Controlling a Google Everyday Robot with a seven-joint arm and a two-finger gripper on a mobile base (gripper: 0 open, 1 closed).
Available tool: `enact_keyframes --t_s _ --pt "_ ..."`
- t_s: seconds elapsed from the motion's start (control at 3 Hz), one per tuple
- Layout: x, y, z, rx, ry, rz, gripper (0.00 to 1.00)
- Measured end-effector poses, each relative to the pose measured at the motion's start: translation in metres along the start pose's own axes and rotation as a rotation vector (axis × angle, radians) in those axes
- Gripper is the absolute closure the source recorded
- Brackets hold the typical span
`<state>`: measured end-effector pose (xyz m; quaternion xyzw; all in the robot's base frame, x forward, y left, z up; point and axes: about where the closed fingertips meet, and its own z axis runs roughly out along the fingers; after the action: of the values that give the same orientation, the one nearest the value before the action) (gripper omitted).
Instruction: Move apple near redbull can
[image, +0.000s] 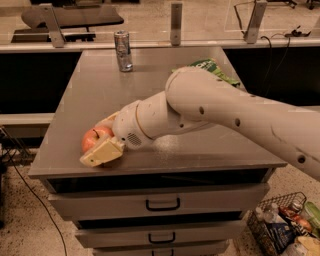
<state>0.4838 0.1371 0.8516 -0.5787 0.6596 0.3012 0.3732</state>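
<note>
— Count what's on the cabinet top (90, 90).
— One apple (94, 138), one redbull can (123, 51), one green snack bag (214, 67) half hidden behind my arm.
— And your claw (93, 142)?
— At the front left corner, closing around the apple: one finger before it, one behind. The apple sits on the top between them, well apart from the can at the far edge.
— Containers?
— Three drawer handles (163, 204) show, drawers shut, contents hidden. One wire basket (260, 231) on the floor holds bottles and packets.
</note>
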Motion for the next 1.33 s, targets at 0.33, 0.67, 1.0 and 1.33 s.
enact_keyframes --t_s 0.33,0.67,1.0,1.33 --pt "-0.005 -0.008 -0.014 0.041 -0.008 0.008 0.63" --pt "-0.011 -0.02 -0.039 0.097 -0.011 0.001 0.87" --pt "-0.016 -0.046 -0.089 0.183 0.037 -0.024 1.0" --pt "-0.017 -0.045 -0.088 0.182 0.037 -0.025 1.0"
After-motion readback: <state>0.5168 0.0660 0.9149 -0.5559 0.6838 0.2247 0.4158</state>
